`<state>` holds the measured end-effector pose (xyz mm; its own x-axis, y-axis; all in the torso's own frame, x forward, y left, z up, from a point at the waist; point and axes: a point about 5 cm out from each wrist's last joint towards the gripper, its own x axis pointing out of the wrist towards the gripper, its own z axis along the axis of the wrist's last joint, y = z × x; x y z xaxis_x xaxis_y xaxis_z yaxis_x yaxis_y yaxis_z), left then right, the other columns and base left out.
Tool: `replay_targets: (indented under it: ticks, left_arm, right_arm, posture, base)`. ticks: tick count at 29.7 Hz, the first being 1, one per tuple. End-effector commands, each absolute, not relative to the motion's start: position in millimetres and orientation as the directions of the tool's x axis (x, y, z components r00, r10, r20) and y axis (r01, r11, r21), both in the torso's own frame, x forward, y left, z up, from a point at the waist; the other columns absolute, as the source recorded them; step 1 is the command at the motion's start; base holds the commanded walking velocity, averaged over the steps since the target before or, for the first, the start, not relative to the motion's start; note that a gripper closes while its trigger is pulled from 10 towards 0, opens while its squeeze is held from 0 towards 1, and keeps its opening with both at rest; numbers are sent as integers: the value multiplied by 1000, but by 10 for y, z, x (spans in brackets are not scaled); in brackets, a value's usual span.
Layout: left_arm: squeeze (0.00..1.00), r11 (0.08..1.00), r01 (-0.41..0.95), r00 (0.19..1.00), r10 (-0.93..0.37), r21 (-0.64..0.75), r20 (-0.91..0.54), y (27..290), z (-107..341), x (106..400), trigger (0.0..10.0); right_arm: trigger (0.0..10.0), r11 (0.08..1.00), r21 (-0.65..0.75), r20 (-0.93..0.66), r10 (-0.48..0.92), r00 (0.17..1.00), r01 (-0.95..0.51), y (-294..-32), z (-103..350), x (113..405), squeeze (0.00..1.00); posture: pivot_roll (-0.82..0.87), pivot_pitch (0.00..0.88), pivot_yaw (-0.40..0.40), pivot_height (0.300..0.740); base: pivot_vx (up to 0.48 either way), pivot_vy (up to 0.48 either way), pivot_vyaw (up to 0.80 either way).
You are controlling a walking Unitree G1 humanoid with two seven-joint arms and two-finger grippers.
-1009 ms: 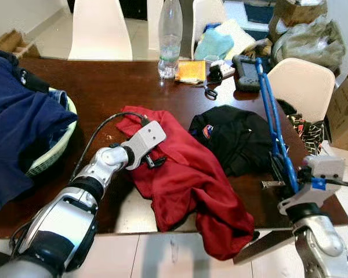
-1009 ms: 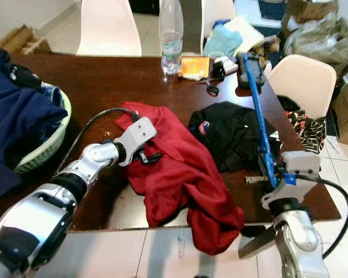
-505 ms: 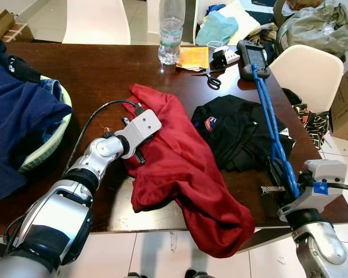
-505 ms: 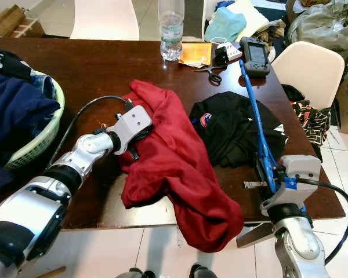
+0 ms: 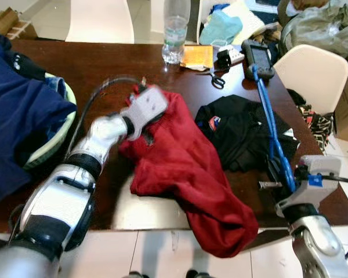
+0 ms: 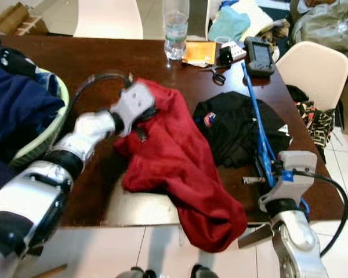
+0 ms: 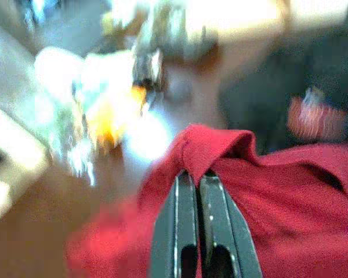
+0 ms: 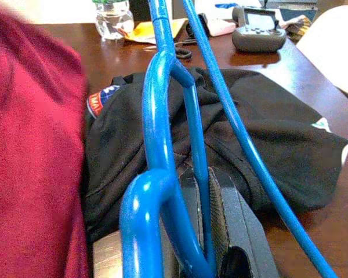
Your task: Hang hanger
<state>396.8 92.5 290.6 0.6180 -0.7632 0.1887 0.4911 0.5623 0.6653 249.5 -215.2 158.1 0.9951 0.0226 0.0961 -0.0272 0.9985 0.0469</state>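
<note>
A red shirt (image 5: 185, 168) lies crumpled on the dark wooden table (image 5: 93, 75), its lower part hanging over the near edge. My left gripper (image 7: 198, 179) is shut on the shirt's collar, and its blurred wrist (image 5: 148, 104) is over the shirt's far end. A blue hanger (image 5: 267, 110) slants across the table's right side, above a black shirt (image 5: 243, 133). My right gripper (image 8: 206, 231) is shut on the hanger's near end, by the table's near right corner (image 5: 278, 174).
A basket (image 5: 66, 124) heaped with navy clothes sits at the left. A plastic bottle (image 5: 175, 35), scissors (image 5: 217, 81), a handheld device (image 5: 260, 55) and papers crowd the far edge. White chairs (image 5: 310, 72) stand at the right and behind.
My left gripper has lifted the red shirt's collar up and away from me, dragging the cloth with it. The right gripper and the hanger have held still.
</note>
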Motion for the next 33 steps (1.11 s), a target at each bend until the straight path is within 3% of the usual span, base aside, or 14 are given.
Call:
replay_targets:
  ticks: [1,3,11,12,13,14,15,16,17,20,24,26,30,33]
  left_arm:
    - [0,519,499,514,-822,694,246,838,3132,3878,0]
    - [0,478,508,406,-866,716,290,765,3361,3764,0]
    - [0,397,611,233,-917,684,324,763,3611,3558,0]
    - [0,359,658,181,-929,662,323,775,3637,3501,0]
    - [0,299,748,80,-927,593,367,830,3728,3387,0]
    - [0,299,748,80,-927,593,367,830,3728,3387,0]
    - [0,242,797,-9,-912,553,411,887,3821,3280,157]
    - [0,242,797,-9,-912,553,411,887,3821,3280,157]
    - [0,203,831,-85,-874,519,478,986,3980,3177,196]
    - [0,203,831,-85,-874,519,478,986,3980,3177,196]
    - [0,215,843,-136,-802,494,581,1268,4356,3099,0]
    - [0,141,859,-190,-805,492,562,1408,4388,3027,0]
    - [0,40,888,-232,-821,458,522,1423,4218,2969,0]
    - [0,-15,918,-219,-852,396,475,1405,3965,2977,0]
  right_arm:
    - [10000,992,123,-40,20,999,-15,-2141,1256,2477,0]
    - [10000,991,135,-37,16,999,-11,-2139,1237,2535,0]
    - [10000,988,155,-29,11,1000,-7,-2111,1209,2655,0]
    - [10000,987,160,-27,10,1000,-5,-2104,1205,2682,0]
    - [10000,986,167,-22,6,1000,-3,-2099,1202,2713,0]
    - [10000,986,167,-22,6,1000,-3,-2099,1202,2713,0]
    - [10000,985,171,-19,4,1000,0,-2096,1202,2732,0]
    - [10000,985,171,-19,4,1000,0,-2096,1202,2732,0]
    - [10000,985,174,-15,2,1000,1,-2094,1199,2750,0]
    - [10000,985,174,-15,2,1000,1,-2094,1199,2750,0]
    - [10000,984,180,-9,1,1000,1,-2087,1194,2808,0]
    - [10000,983,185,-1,-3,1000,3,-2087,1191,2847,0]
    - [10000,982,188,7,-8,1000,7,-2091,1190,2857,0]
    - [10000,981,193,14,-16,1000,13,-2097,1191,2843,0]
  posture:
    - [-99,210,28,740]
    - [-84,187,35,740]
    - [-53,140,61,740]
    - [-47,134,67,740]
    - [-39,125,76,740]
    - [-39,125,76,740]
    - [-38,123,76,740]
    - [-38,123,76,740]
    - [-34,122,79,740]
    - [-34,122,79,740]
    - [-9,113,83,740]
    - [-3,114,90,740]
    - [-4,117,92,740]
    - [-4,123,98,740]
  base:
    - [0,0,0]
    - [0,0,0]
    - [0,0,0]
    - [0,0,0]
    - [0,0,0]
    - [0,0,0]
    - [0,0,0]
    - [0,0,0]
    - [0,0,0]
    - [0,0,0]
    - [0,0,0]
    - [0,0,0]
    - [0,0,0]
    - [0,0,0]
